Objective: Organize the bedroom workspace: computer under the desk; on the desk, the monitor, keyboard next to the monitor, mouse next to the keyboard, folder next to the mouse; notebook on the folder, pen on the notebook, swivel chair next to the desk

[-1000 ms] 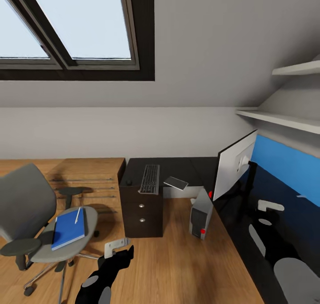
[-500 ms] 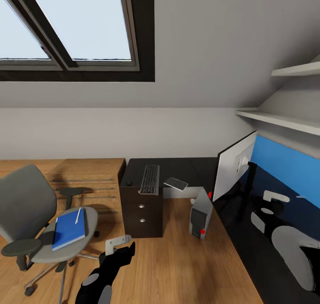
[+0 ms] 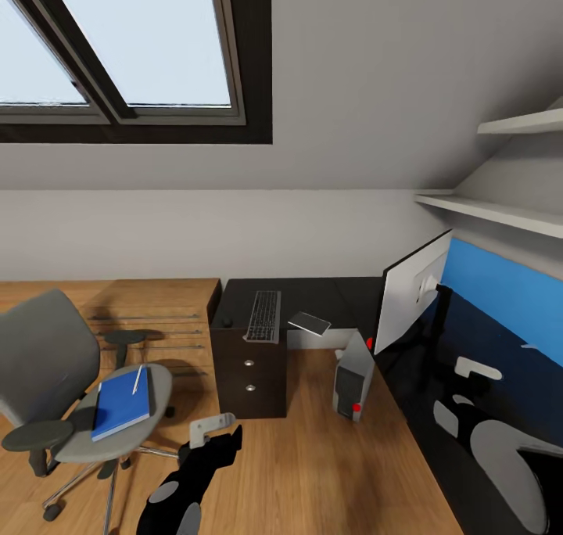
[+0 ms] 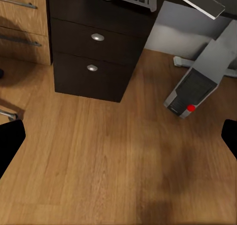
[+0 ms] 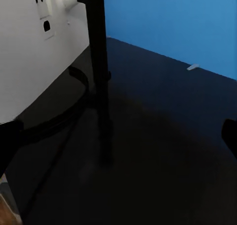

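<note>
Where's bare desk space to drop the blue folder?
Free: the black desk top between the grey flat device and the white-backed monitor, and the stretch along the blue back panel behind the monitor. Crowded: the drawer-unit end, taken by the slim grey keyboard.

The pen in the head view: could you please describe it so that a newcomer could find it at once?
Start at the swivel chair on the left. A blue book lies on its seat, and the pen, a thin white stick, rests across the book's far corner.
</note>
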You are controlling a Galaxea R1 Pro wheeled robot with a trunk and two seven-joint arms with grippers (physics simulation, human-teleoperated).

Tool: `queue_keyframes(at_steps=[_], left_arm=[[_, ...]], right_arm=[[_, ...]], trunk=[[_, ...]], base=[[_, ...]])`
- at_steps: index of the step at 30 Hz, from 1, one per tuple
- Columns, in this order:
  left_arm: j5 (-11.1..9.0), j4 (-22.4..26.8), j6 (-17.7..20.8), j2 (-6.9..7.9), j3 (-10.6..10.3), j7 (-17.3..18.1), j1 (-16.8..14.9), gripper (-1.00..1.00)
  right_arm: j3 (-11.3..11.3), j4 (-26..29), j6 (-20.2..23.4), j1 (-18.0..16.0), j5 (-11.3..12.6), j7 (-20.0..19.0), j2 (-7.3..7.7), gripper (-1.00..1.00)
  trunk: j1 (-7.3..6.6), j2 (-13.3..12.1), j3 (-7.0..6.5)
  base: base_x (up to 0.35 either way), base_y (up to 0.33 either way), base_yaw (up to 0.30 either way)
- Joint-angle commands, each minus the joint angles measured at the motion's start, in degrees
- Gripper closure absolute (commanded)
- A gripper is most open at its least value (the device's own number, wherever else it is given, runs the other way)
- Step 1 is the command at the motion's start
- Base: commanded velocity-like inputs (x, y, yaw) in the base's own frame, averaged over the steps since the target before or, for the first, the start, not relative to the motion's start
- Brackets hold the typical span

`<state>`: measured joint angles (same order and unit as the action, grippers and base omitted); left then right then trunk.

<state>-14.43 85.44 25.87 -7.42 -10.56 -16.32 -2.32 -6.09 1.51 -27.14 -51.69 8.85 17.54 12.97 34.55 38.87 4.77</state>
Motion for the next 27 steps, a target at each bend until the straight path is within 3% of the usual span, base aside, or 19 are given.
queue_keyframes(at_steps=[1, 12, 27], left_arm=[[-0.61, 0.08, 0.17, -0.17, 0.25, -0.51, -0.05, -1.00], [-0.69, 0.07, 0.15, 0.11, 0.80, -0.45, -0.05, -1.00], [-0.69, 0.07, 0.18, 0.21, 0.88, -0.40, -0.05, -1.00]], right_arm=[[-0.09, -0.38, 0.02, -0.29, -0.28, 0.15, -0.34, -1.00], [0.52, -2.50, -2.87, -0.09, -3.62, 3.45, -3.72, -1.00], [0.55, -2.53, -4.06, -0.08, -3.78, 3.55, -3.72, -1.00]], trunk=[[0.02, 0.09, 0.11], [0.02, 0.09, 0.11], [0.02, 0.09, 0.11]], base=[[0.000, 0.000, 0.000], [0.000, 0.000, 0.000], [0.039, 0.000, 0.000]])
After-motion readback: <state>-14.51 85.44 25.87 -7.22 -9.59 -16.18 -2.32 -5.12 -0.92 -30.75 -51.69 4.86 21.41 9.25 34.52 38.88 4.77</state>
